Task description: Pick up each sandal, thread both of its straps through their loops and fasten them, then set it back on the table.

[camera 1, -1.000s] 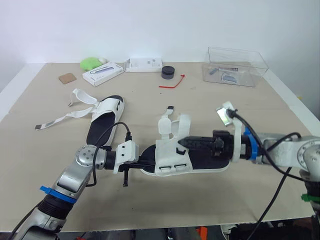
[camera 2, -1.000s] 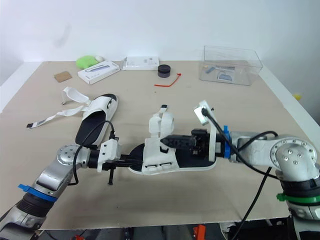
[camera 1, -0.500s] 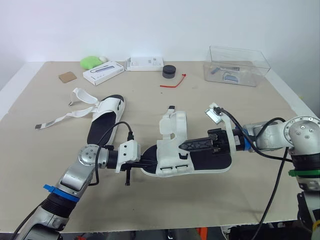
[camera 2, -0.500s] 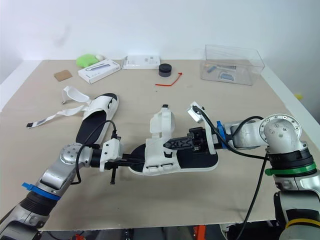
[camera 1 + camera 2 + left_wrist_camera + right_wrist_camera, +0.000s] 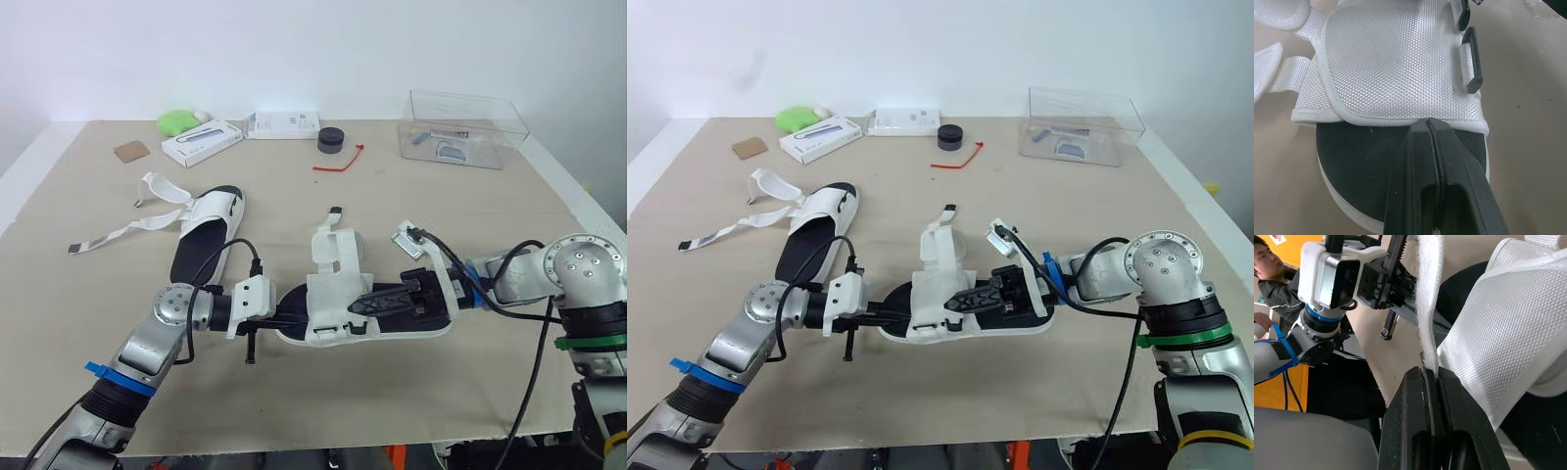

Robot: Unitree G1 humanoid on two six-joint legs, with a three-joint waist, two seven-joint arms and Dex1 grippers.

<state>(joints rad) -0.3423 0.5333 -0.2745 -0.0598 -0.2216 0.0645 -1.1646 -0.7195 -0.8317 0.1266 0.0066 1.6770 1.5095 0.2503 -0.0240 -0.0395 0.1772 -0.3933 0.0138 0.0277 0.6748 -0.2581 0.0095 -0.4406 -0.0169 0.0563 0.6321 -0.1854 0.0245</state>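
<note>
Lowered onto the sandal (image 5: 331, 294), right end effector (image 5: 359, 305) pinching its strap (image 5: 1428, 293), left end effector (image 5: 299, 321) clamped on the toe end.

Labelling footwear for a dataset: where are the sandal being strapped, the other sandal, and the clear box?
sandal being strapped (image 5: 328, 299): left eye view, white upper.
other sandal (image 5: 196, 252): left eye view, black footbed.
clear box (image 5: 500, 137): left eye view, front wall.

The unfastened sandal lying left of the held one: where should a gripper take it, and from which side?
On the unfastened sandal, probably the bare black sole end nearest the robot, pinched across its rim from the near side: it lies flat and free of the white upper, and the loose straps trail off the far end.
</note>
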